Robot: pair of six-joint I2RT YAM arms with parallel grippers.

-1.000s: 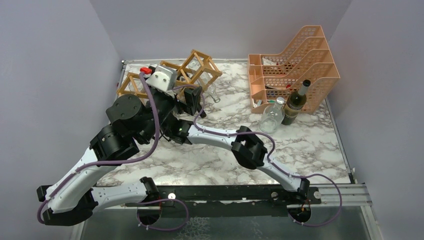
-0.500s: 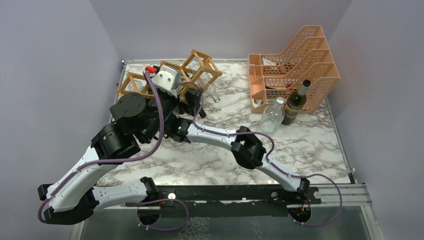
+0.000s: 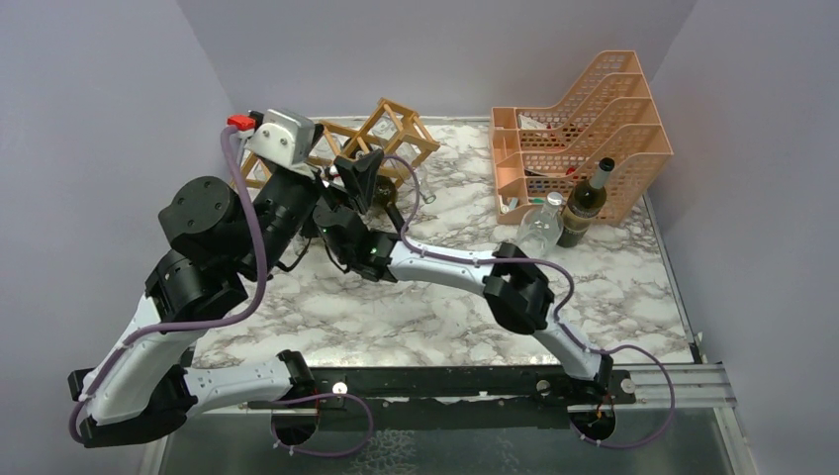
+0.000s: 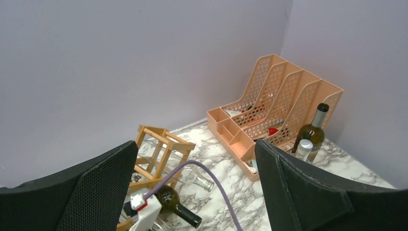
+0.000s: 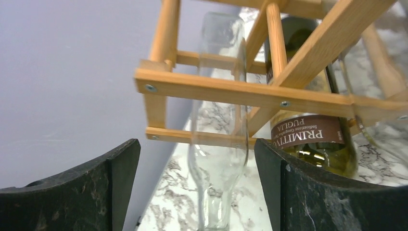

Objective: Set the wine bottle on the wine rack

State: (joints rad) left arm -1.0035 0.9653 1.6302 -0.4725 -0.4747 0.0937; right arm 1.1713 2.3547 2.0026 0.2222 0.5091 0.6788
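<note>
The wooden wine rack (image 3: 399, 131) stands at the back left of the table. A dark wine bottle (image 5: 313, 137) with a brown label lies in one of its cells, neck pointing out (image 4: 179, 211). Beside it lies a clear empty bottle (image 5: 219, 144). My right gripper (image 5: 197, 144) is open just in front of the rack (image 5: 250, 91); the clear bottle's neck lies between its fingers, untouched. It shows in the top view as the right gripper (image 3: 363, 176). My left gripper (image 4: 196, 144) is open and empty, raised high above the rack (image 4: 161, 144).
A peach mesh organiser (image 3: 584, 139) fills the back right. In front of it stand another dark wine bottle (image 3: 586, 203) and a clear bottle (image 3: 539, 228). The purple cable (image 4: 216, 185) of the right wrist arcs over the marble table (image 3: 613, 287). Walls close in on the left, back and right.
The left arm has lifted and swung back to the left, away from the rack. The right gripper's jaws have parted and its wrist has risen a little in front of the rack.
</note>
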